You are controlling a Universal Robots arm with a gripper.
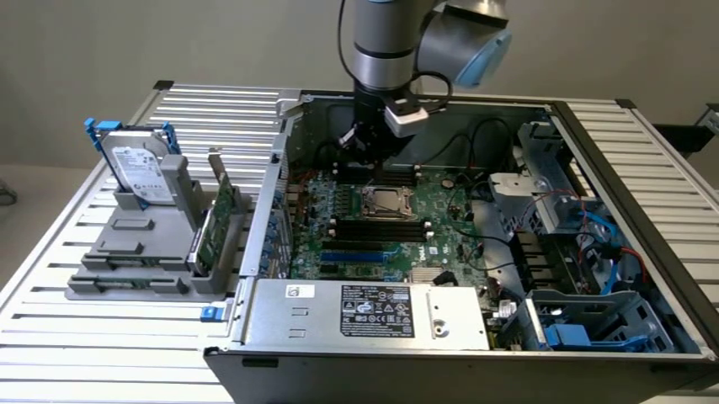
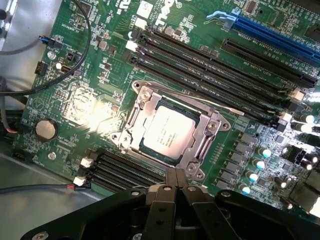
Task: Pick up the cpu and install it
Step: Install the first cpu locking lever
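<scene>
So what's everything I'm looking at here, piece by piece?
cpu: one, silvery, in the metal socket frame on the motherboard
motherboard: one, green, flat inside the case
case: one, dark, open, on the table
power supply: one, silver, black label, case's near edge
hard drive: one, silver, blue bracket, upright in the stand, exterior view's left
circuit card: one, green, upright in the same stand
stand: one, grey, beside the case
table: one, slatted metal
arm: one, grey, above the case
gripper: one, black, shut, over the socket's edge

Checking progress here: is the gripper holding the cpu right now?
No, the cpu lies in the motherboard socket, and the gripper is shut with nothing in it.
</scene>
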